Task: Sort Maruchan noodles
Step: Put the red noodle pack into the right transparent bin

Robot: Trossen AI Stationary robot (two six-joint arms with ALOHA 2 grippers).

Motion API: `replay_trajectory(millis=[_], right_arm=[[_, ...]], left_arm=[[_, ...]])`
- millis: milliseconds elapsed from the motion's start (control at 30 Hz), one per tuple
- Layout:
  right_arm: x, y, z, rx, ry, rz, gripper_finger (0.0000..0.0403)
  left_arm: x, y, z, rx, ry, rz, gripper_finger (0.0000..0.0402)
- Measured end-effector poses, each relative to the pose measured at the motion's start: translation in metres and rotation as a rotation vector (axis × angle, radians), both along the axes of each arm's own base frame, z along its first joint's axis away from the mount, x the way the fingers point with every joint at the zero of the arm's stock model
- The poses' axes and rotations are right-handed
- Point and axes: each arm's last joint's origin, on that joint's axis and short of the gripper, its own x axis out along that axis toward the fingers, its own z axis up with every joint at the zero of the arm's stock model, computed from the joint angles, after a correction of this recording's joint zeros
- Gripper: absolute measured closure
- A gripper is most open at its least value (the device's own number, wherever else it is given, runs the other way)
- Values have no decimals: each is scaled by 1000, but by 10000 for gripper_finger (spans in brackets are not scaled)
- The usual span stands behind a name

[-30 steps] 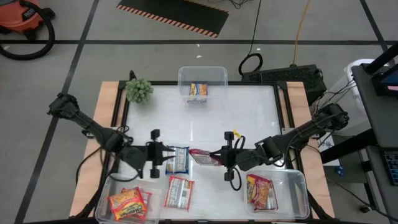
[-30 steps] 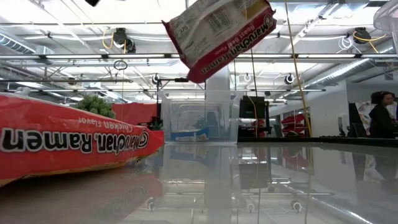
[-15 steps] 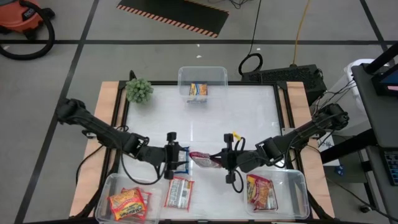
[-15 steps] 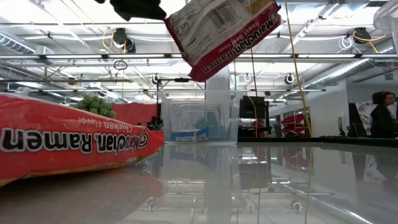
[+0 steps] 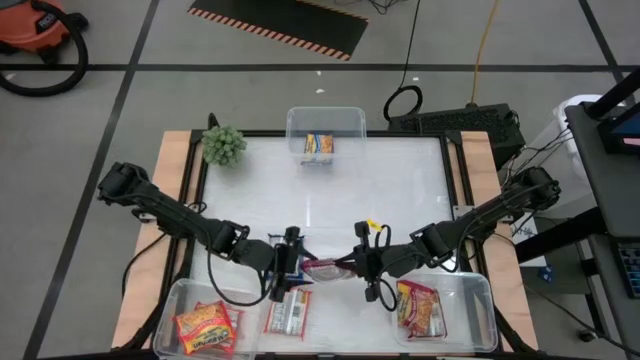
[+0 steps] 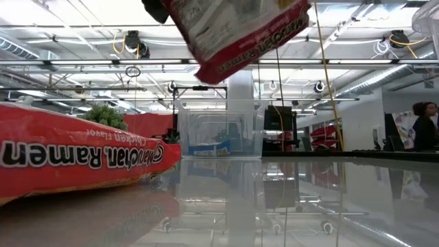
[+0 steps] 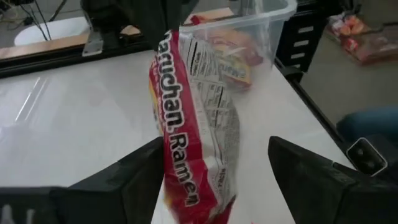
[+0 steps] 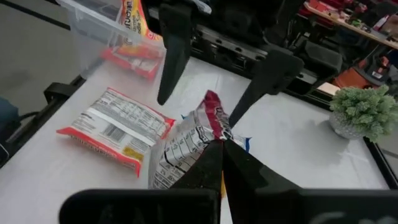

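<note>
Left tool: the left tool (image 5: 300, 266) had moved in from the left over the last second and now stood with its fingers (image 7: 130, 177) spread wide on either side of the red packet (image 5: 325, 267), not gripping it.
Right tool: the right tool (image 5: 352, 268) remained clenched on one end of the red packet, holding it above the worktop (image 5: 390, 190) near the front middle.
Blue packet: a blue-and-white packet, plain a second ago, was now mostly hidden under the left tool in the high view.
Red packet: crinkly glossy plastic, red border, white back panel with printed text; it hung bent and slack.
Other noodles: a red-and-white packet (image 5: 287, 312) lay flat on the worktop by the front edge; orange-yellow packets (image 5: 205, 325) sat in the front left tub (image 5: 175, 300); one packet (image 5: 420, 308) in the front right tub (image 5: 475, 300); one packet (image 5: 319, 144) in the far tub (image 5: 325, 118).
Tubs: clear, thin-walled, rectangular with rounded corners.
Worktop: white, smooth, reflective.
Plant: green, bushy, at the far left corner (image 5: 224, 145).
Views: the low view alone showed a large red packet (image 6: 82, 154) lying close by and a person (image 6: 424, 127) in the room behind; the left wrist view showed the held packet's lettering (image 7: 196, 124).
</note>
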Motion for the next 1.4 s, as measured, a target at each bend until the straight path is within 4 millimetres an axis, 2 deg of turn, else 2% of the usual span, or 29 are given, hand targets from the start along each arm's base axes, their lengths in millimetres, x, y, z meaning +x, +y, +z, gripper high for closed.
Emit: replay_trajectory(millis=[333,500,667,1000,1233,1400], right_arm=[[1,-2,2,-35,-37,-100,403],[3,-4,5,-49,-64,-97,403],[3,-6,5,-57,-69,-98,403],[3,-6,5,-55,-64,-99,403],[3,-6,5,5,-62,-125,396],[2,-8,8,89,-91,-204,354]], left_arm=[[14,17,-11,-28,32,87,112],[22,21,-22,-24,43,98,114],[25,19,-32,14,70,72,151],[19,23,-20,73,46,99,253],[16,25,-21,119,65,150,254],[11,31,-28,216,131,248,251]])
